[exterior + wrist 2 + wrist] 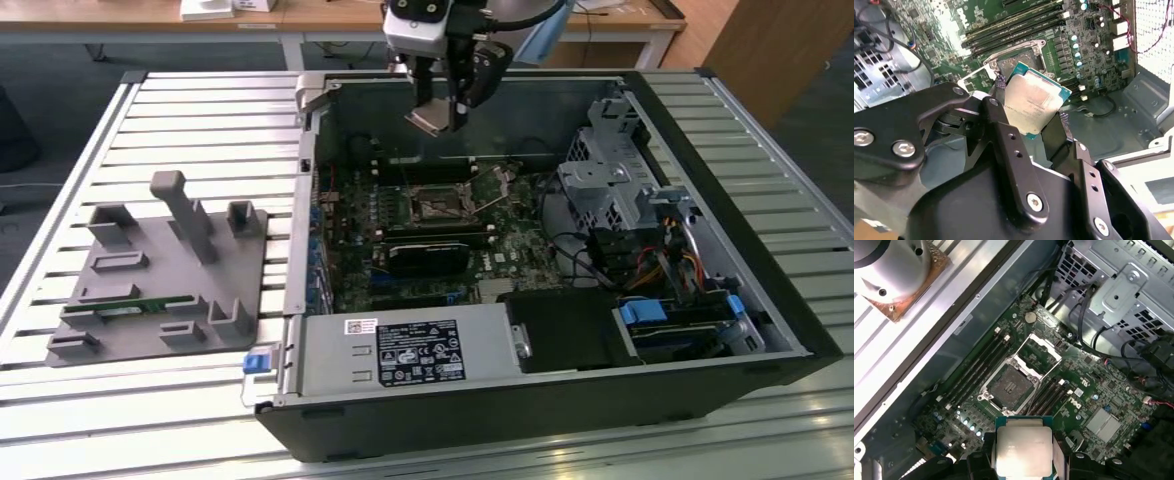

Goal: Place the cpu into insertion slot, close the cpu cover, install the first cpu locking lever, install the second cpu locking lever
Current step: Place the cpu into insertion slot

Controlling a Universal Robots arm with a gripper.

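Note:
My gripper (438,118) hangs above the open computer case, shut on the cpu (434,120). The cpu (1024,450) is a flat square chip with a silvery top and a green edge, pinched by its sides between the black fingers (1004,130). In the second wrist view it (1036,102) sits tilted in front of the board. The insertion slot (1008,385) lies bare on the green board below, a dark square in a metal frame, also seen from outside (438,205). Its cpu cover (1041,347) stands swung open at one side. A thin wire lever (1046,380) sticks out beside the slot.
Memory slots (979,365) flank the socket. A black graphics card (427,250) lies just nearer than the slot, a power supply (400,350) nearer still. A metal drive cage (614,190) with cables fills the exterior view's right. A grey fixture plate (160,270) lies outside the case.

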